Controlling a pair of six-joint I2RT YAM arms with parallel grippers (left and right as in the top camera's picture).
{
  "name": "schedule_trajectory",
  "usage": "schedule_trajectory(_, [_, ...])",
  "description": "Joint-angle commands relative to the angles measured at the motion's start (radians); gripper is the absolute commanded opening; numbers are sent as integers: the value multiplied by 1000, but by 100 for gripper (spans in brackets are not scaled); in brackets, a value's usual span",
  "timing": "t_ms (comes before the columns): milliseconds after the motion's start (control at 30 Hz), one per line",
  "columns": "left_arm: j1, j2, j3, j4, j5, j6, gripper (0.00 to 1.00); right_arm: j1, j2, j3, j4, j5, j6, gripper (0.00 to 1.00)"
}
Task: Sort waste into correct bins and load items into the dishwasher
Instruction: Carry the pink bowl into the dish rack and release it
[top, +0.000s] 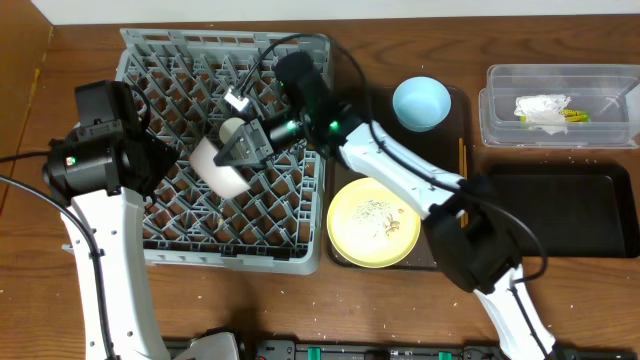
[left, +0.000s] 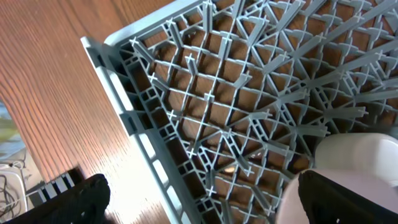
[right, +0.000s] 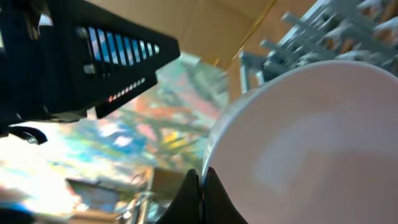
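Over the grey dish rack, the pinkish-white bowl is pinched at its rim by the right gripper; left gripper is spread wide.

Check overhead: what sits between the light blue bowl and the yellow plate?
Overhead view: the right arm's white link crosses above the dark brown tray between light blue bowl and yellow plate.

One light blue bowl, one pinkish-white bowl, one whitish bowl (three bowls), one yellow plate, one rack.
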Motion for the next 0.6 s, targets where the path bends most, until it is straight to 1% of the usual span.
schedule_trajectory(0, [5, -2, 17, -3, -3, -13, 98, 34, 29, 0, 51, -111, 169, 1])
schedule_trajectory(167, [5, -2, 17, -3, -3, -13, 98, 69, 48, 0, 78, -114, 232, 1])
schedule_trajectory(267, [5, -2, 17, -3, -3, -13, 98, 83, 48, 0, 157, -129, 351, 1])
schedule_trajectory(333, [5, -2, 17, -3, -3, -13, 98, 90, 48, 0, 167, -124, 395, 1])
schedule_trajectory(567, [5, -2, 17, -3, -3, -13, 98, 94, 86, 0, 167, -69, 365, 1])
